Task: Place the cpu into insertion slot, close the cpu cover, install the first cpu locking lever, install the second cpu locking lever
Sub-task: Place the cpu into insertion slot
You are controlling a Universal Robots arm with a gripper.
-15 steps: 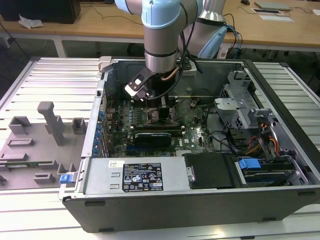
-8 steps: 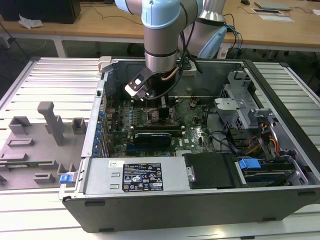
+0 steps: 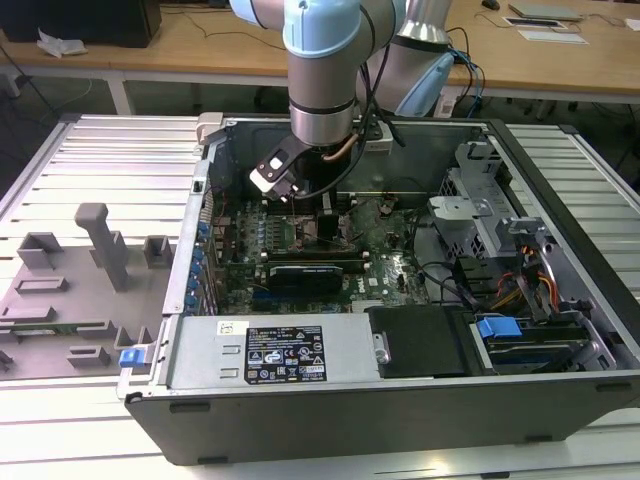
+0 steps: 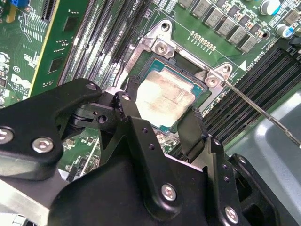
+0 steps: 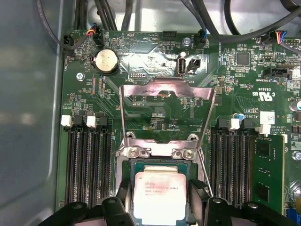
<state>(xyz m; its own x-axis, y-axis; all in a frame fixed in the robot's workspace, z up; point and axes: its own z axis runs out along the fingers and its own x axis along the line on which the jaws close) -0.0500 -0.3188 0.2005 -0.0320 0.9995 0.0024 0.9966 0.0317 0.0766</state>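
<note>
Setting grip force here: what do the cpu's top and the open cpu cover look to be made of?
The cpu: its top looks like matte pale metal, dull silvery-beige with smudges. The cpu cover: probably thin stamped sheet metal, judging by its bright reflective sheen and bent edges.

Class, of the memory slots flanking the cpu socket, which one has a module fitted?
The one holding the green memory module, outermost in its bank and farthest from the cpu. The other slots are bare and black.
</note>
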